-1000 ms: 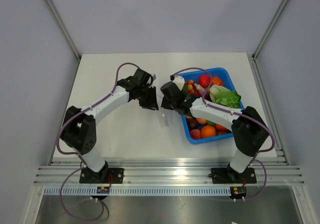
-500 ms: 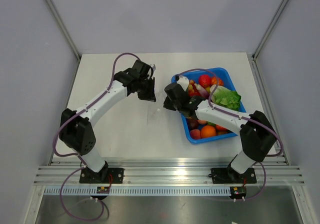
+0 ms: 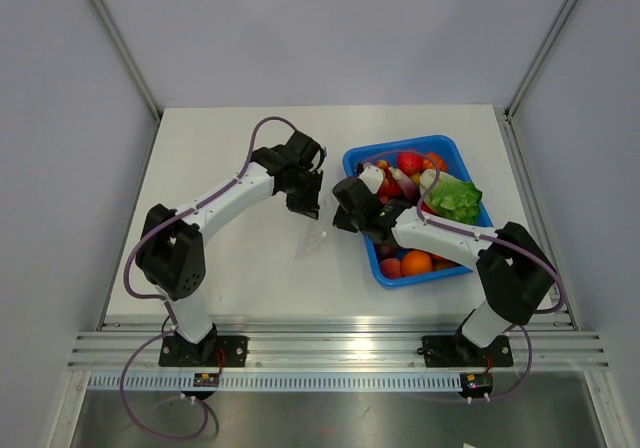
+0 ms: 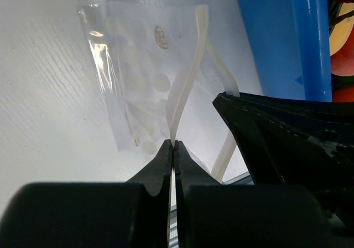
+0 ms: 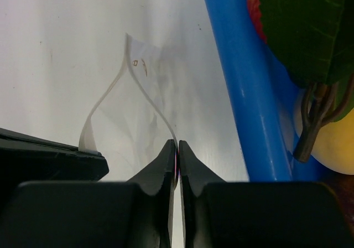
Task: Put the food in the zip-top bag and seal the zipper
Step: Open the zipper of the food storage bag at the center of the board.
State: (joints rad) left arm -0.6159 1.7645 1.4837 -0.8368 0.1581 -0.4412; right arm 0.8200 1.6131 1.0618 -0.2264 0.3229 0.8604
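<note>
— Where is the zip-top bag (image 4: 135, 76)?

— Straight ahead of the left gripper (image 4: 172, 144), over the white table (image 4: 50, 93) and strung between the two grippers. Whether it rests on the table cannot be told. The left gripper's jaws are pressed together on one lip of the bag's mouth, pinching the whitish zipper (image 4: 185, 87) strip right at the fingertips.

— And the right gripper (image 5: 177, 146)?

— Its jaws are squeezed together on the other lip. In its wrist view the two lips part from a shared corner ahead of the fingers. One runs back into its own fingertips. The other curves off to its left, down to the black left gripper just beside it.

— So the mouth stands open?

— Partly. Both wrist views show a gap between the two strips. The pouch beyond them looks flat and clear, with pale round marks.

— Where is the food?

— The blue tray (image 3: 400, 144) lies just to the right of the right gripper, its wall close beside the fingers. It is piled with toy produce: a green cabbage (image 3: 455, 198), a red strawberry (image 3: 409, 161) and an orange fruit (image 3: 416, 262). The dark purple fruit cannot be picked out with certainty, since the right arm covers part of the pile.
</note>
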